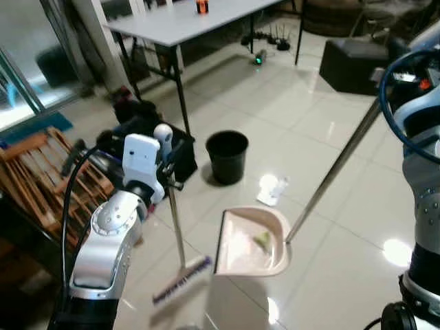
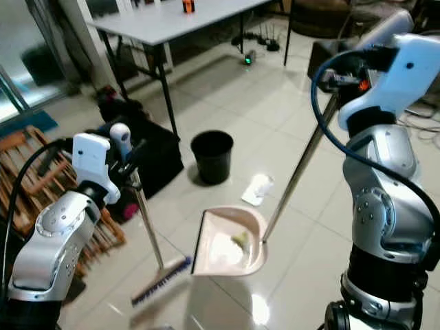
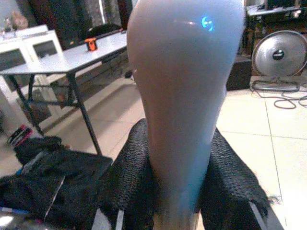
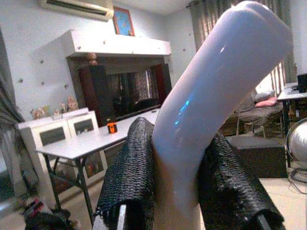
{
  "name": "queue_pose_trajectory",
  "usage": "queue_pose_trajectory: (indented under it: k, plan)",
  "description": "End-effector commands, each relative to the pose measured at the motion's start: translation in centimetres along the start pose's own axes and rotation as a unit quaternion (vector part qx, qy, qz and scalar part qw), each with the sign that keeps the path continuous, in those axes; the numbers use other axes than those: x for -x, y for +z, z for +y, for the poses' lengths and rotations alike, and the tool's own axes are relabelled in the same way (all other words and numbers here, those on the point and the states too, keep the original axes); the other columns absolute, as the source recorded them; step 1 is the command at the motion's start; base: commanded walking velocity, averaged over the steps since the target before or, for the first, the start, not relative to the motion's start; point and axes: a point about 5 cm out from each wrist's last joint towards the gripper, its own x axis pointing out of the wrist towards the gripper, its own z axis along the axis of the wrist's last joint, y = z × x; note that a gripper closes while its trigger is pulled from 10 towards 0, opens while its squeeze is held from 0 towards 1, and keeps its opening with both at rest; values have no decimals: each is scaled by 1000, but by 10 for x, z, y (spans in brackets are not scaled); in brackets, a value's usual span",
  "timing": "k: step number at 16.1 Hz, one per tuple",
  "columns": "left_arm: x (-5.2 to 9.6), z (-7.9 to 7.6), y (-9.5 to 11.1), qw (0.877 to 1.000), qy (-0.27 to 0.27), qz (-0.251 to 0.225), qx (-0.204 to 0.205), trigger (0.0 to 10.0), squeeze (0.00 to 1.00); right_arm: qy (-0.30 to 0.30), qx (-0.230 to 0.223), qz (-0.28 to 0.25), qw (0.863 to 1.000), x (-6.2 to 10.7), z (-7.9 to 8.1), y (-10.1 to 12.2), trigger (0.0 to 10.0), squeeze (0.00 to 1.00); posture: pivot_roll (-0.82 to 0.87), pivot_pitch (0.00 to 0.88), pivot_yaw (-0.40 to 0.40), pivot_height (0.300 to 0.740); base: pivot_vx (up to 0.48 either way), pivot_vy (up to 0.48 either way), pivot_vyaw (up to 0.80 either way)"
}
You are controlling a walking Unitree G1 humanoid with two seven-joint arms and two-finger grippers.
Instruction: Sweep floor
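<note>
My left gripper (image 1: pixel 167 163) is shut on the white top of the broom handle (image 3: pixel 184 96), its black fingers (image 3: pixel 127 182) pressed on both sides. The broom's brush (image 1: pixel 180 280) is held just above the tiled floor just left of the beige dustpan (image 1: pixel 251 242). Some green and pale scraps (image 1: pixel 260 240) lie inside the pan. My right gripper (image 2: pixel 335 84) is shut on the curved white grip of the dustpan's handle (image 4: pixel 211 100), and the long metal pole (image 1: pixel 333 172) slants down to the pan. A white piece of litter (image 1: pixel 272 189) lies on the floor beyond the pan.
A black bin (image 1: pixel 227 155) stands beyond the dustpan. A grey folding table (image 1: pixel 185 20) is behind it, with black bags (image 1: pixel 141 134) by its leg. Wooden slats (image 1: pixel 41 168) lie at the left. A dark ottoman (image 1: pixel 354 62) sits at the back right.
</note>
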Motion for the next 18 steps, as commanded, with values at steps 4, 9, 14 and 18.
queue_pose_trajectory:
  k: [4,9,14,18]
  plan:
    - [-9,7,18,998,41,-48,-16,10000,0,23,-15,-20,999,-8,10,12,10000,0,-110,0,23,740,154,0,0]
    - [-10,12,20,997,53,-56,-32,10000,0,17,-32,-39,999,-16,11,17,10000,0,-107,0,32,740,384,0,0]
    - [-9,13,16,997,49,-50,-41,10000,0,14,-43,-50,998,-15,10,19,10000,0,-118,0,52,740,422,0,0]
    - [-9,14,14,997,51,-50,-39,10000,0,19,-43,-59,997,-16,12,23,10000,0,-119,0,48,740,420,0,0]
